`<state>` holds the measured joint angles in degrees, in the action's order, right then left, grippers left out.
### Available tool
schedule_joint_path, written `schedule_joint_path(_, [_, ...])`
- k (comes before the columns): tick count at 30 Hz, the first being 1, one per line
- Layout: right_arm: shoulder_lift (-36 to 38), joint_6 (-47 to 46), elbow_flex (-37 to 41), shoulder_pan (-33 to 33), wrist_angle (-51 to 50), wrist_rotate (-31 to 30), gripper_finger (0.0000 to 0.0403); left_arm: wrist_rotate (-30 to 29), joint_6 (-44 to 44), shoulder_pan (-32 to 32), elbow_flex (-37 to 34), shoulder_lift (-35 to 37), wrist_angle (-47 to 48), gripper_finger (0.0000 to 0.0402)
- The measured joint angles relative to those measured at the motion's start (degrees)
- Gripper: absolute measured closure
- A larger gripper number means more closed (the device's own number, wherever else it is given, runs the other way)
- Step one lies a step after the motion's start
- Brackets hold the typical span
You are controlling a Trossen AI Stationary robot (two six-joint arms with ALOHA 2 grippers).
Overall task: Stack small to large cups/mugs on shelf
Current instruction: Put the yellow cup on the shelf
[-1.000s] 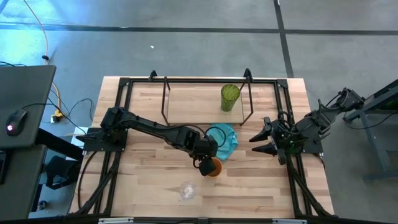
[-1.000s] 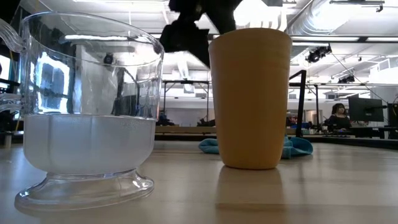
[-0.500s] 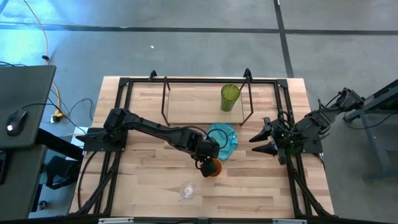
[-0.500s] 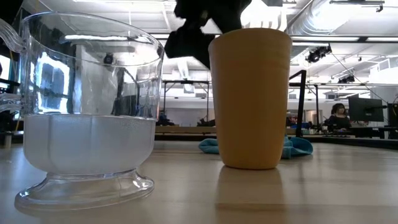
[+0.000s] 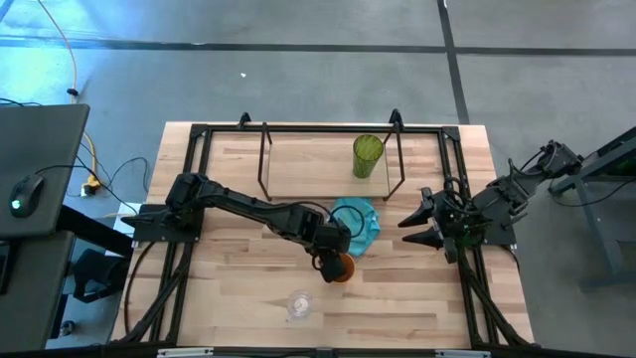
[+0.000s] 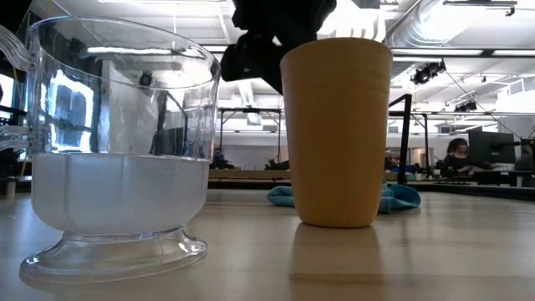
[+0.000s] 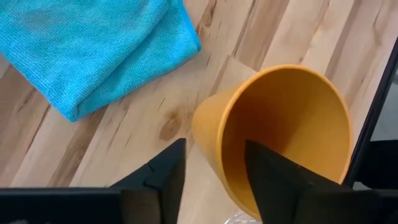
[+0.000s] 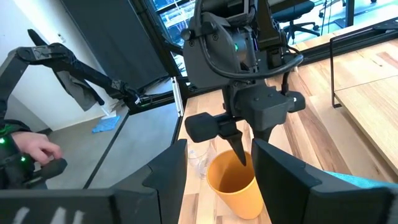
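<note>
The orange cup (image 5: 344,269) stands upright on its base near the table's middle. My left gripper (image 5: 331,263) is open over its rim, one finger (image 7: 273,180) inside the cup (image 7: 292,118) and one finger (image 7: 163,177) outside its wall; no touch shows. The small clear glass cup (image 5: 298,304) stands closer to the near edge. On the wood base of the shelf (image 5: 308,167) at the far side stands the green tumbler (image 5: 367,156). My right gripper (image 5: 419,225) waits open at the table's right.
A turquoise cloth (image 5: 360,221) lies just beyond the orange cup, between it and the shelf. Black frame rails (image 5: 194,189) run along the table's left, right and far sides. A person's hand (image 8: 31,149) shows beyond the table's near side.
My left gripper has edged a little closer over the orange cup's rim. The cup and the other things have kept their places.
</note>
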<state>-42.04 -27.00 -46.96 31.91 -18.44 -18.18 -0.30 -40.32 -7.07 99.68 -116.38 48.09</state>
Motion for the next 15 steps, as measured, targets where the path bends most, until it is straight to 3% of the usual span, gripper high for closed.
schedule_joint_path(10, [0.0, 0.0, 0.0, 0.0, 0.0, 0.0, 0.0231, 0.1, 0.9, 0.0, 0.0, 0.0, 0.3, 0.0390])
schedule_joint_path(15, [0.0, 0.1, 0.0, 0.0, 0.0, 0.0, 0.0231, 0.1, 1.1, 0.0, 0.0, 0.0, 0.4, 0.0385])
